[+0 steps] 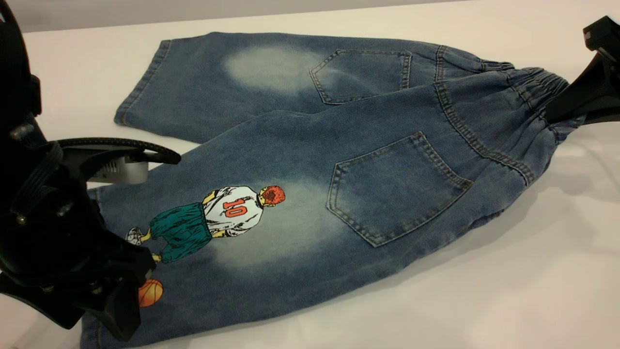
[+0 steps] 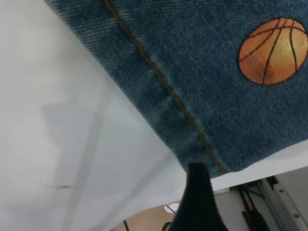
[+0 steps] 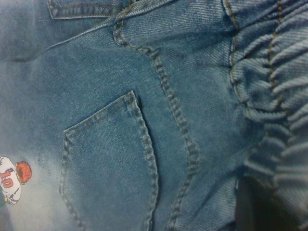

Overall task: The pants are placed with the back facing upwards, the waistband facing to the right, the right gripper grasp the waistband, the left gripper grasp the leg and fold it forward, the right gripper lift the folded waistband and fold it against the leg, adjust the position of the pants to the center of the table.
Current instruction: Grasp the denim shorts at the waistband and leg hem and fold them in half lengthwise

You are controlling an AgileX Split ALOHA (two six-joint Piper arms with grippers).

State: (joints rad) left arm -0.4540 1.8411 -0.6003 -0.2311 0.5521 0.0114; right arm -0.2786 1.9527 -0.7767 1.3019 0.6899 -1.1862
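Denim pants lie back-up on the white surface, waistband rightward. The right gripper is clamped on the waistband, lifting it slightly. The left gripper hovers at the printed leg hem; whether its fingers are apart I cannot tell. Grasping is underway; next, the left must pinch the hem.

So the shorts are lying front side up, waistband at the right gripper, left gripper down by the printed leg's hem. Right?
Not quite: the pants lie back side up; the exterior view shows both back pockets. The rest holds: the waistband is at the right gripper, and the left gripper is down by the hem of the printed leg.
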